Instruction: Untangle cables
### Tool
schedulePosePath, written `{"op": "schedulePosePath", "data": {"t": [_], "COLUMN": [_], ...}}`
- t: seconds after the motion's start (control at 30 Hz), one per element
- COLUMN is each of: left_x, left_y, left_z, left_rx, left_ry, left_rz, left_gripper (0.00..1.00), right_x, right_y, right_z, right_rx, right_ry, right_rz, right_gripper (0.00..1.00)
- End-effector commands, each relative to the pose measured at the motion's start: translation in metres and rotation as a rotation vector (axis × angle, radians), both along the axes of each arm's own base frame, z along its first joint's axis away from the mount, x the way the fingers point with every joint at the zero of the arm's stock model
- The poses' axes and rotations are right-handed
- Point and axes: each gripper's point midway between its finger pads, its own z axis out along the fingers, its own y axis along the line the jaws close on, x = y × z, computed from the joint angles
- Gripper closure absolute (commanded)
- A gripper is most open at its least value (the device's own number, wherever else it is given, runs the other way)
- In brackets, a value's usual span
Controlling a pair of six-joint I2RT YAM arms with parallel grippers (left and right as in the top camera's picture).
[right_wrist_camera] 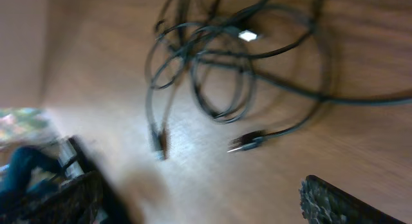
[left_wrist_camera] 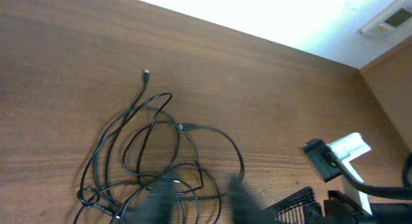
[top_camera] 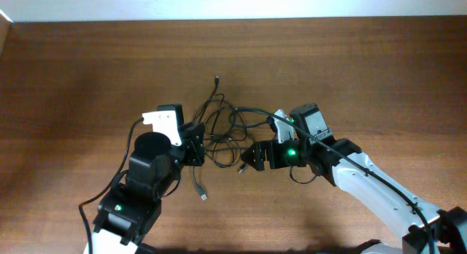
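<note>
Black cables [left_wrist_camera: 182, 127], tangled, just beside left pincer [top_camera: 198, 147]

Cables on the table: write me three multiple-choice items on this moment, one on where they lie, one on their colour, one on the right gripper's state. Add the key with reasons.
1. Where does the tangle of cables lie?
A. Between the left gripper and the right gripper
B. Far left, away from both grippers
C. Hanging from the right gripper

2. What colour are the cables?
A. White
B. Black
C. Red

3. How does the right gripper stand?
A. Shut on a cable
B. Shut on nothing
C. Open, holding nothing

Key: 1 A, the overhead view shows the tangle with a gripper on each side. 2 B, every strand is black against the brown table. 3 C, the right wrist view shows its fingers wide apart, with the cables lying beyond them.
</note>
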Motion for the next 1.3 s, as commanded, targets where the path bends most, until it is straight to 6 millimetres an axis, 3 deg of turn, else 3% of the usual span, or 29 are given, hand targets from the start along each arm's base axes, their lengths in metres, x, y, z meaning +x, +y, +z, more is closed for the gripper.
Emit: {"op": "schedulePosePath", "data": {"t": [0.0, 0.07, 0.13, 0.2, 0.27, 0.37, 0.5, 0.57, 0.6, 0.67, 0.7, 0.77, 0.83, 0.9, 1.03, 1.1, 1.17, 1.27], "left_x": [0.018, 0.040, 0.074, 0.097, 0.114, 0.125, 0.129, 0.130, 0.136, 0.147, 0.150, 0.142, 0.121, 0.082, 0.025, 0.001, -0.016, -0.016], "left_y": [0.021, 0.035, 0.012, -0.003, -0.012, -0.023, -0.025, -0.024, -0.021, -0.005, 0.007, 0.014, 0.023, 0.038, 0.063, 0.079, 0.087, 0.073], "left_z": [-0.034, -0.054, -0.075, -0.097, -0.123, -0.147, -0.164, -0.167, -0.160, -0.137, -0.115, -0.060, -0.004, 0.048, 0.103, 0.131, 0.144, 0.131], "left_rx": [0.080, 0.173, 0.293, 0.348, 0.423, 0.516, 0.548, 0.550, 0.554, 0.560, 0.543, 0.494, 0.412, 0.350, 0.284, 0.212, 0.191, 0.194], "left_ry": [0.091, 0.100, 0.042, 0.007, -0.018, -0.056, -0.053, -0.053, -0.084, -0.141, -0.177, -0.260, -0.330, -0.386, -0.482, -0.557, -0.597, -0.560], "left_rz": [0.148, 0.245, 0.106, 0.028, -0.029, -0.136, -0.157, -0.153, -0.118, 0.017, 0.120, 0.176, 0.217, 0.243, 0.280, 0.331, 0.335, 0.247], "left_gripper": [0.01, 0.02, 0.03, 0.06, 0.17, 0.20, 0.50, 0.76, 0.99, 1.00, 1.00, 1.00, 1.00, 1.00, 1.00, 1.00, 1.00, 1.00], "right_x": [0.006, -0.001, -0.007, -0.010, -0.009, -0.006, -0.004, -0.004, -0.004, -0.004, -0.006, -0.008, -0.007, -0.004, -0.003, -0.008, -0.025, -0.035], "right_y": [-0.016, -0.028, -0.047, -0.052, -0.052, -0.056, -0.058, -0.058, -0.058, -0.058, -0.058, -0.059, -0.059, -0.057, -0.057, -0.045, 0.002, 0.035], "right_z": [-0.015, -0.026, -0.038, -0.042, -0.041, -0.043, -0.043, -0.043, -0.043, -0.043, -0.043, -0.044, -0.044, -0.043, -0.042, -0.037, -0.004, 0.044], "right_rx": [-0.118, -0.187, -0.296, -0.322, -0.322, -0.346, -0.358, -0.355, -0.355, -0.356, -0.356, -0.362, -0.359, -0.352, -0.349, -0.277, 0.012, 0.294], "right_ry": [-0.019, 0.021, 0.053, 0.066, 0.065, 0.052, 0.042, 0.039, 0.039, 0.042, 0.048, 0.057, 0.053, 0.040, 0.041, 0.065, 0.088, 0.031], "right_rz": [-0.054, -0.074, -0.113, -0.119, -0.119, -0.134, -0.143, -0.143, -0.143, -0.142, -0.139, -0.138, -0.139, -0.142, -0.147, -0.112, 0.075, 0.254], "right_gripper": [0.01, 0.01, 0.01, 0.01, 0.01, 0.01, 0.01, 0.01, 0.01, 0.01, 0.01, 0.02, 0.01, 0.01, 0.01, 0.01, 0.01, 0.01]}}
